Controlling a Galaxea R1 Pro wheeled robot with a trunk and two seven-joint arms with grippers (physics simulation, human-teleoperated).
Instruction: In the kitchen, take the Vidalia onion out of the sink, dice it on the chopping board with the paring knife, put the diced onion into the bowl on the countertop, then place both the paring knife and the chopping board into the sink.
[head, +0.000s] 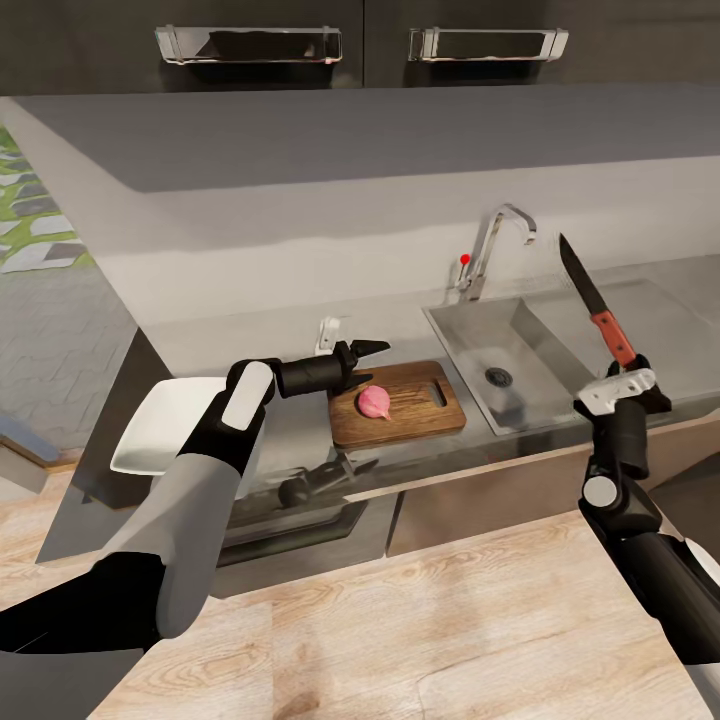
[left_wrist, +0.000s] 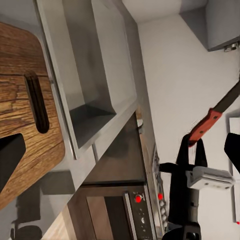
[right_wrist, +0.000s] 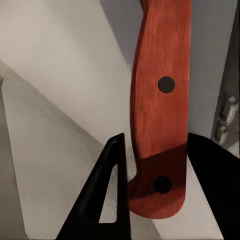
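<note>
Right gripper (head: 632, 368): clamped on the red-orange handle of the paring knife (head: 597, 305), blade pointing up and tilted leftward, raised over the sink's (head: 470, 335) right side. Left gripper (head: 368, 362): fingers apart, holding nothing, hovering just above the left end of the chopping board (head: 420, 410). Vidalia onion (head: 375, 402): whole, resting on the board, just below that gripper. Board: lying on the countertop (head: 220, 340), beside the sink's left rim. Bowl (head: 160, 425): white, at the counter's left, partly behind the left arm.
</note>
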